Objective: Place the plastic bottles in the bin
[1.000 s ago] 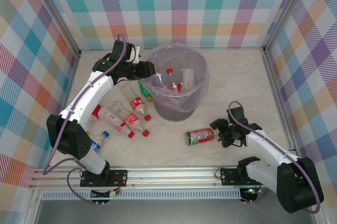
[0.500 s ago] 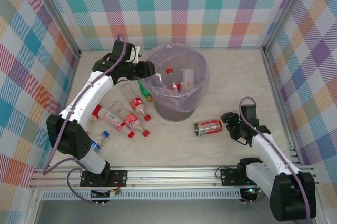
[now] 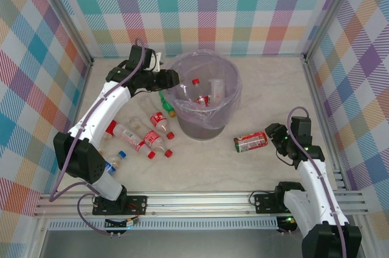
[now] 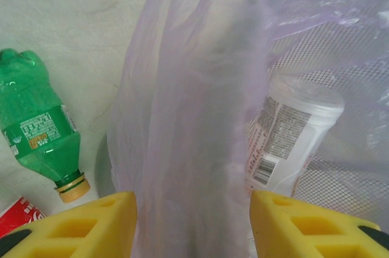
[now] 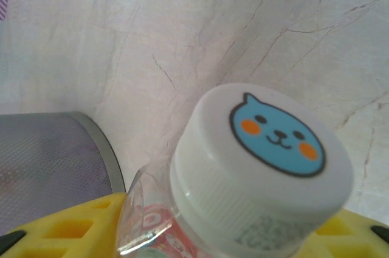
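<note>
Holding a red-labelled bottle (image 3: 251, 142) at its white-capped end, the right tool (image 3: 272, 139) sits right of the bin (image 3: 203, 127). The transfer step seems in hand, and the next move calls for raising the bottle above the bin's rim before release. The left tool (image 3: 172, 78), partly open, straddles the bin's left rim.

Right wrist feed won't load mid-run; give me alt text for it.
A white cap with a blue cartoon cat face sits low in the middle, topping a red-labelled plastic bottle between the yellow jaws of the right gripper. Behind lie the pale marbled table and, at left, the grey mesh wall of the bin.
</note>
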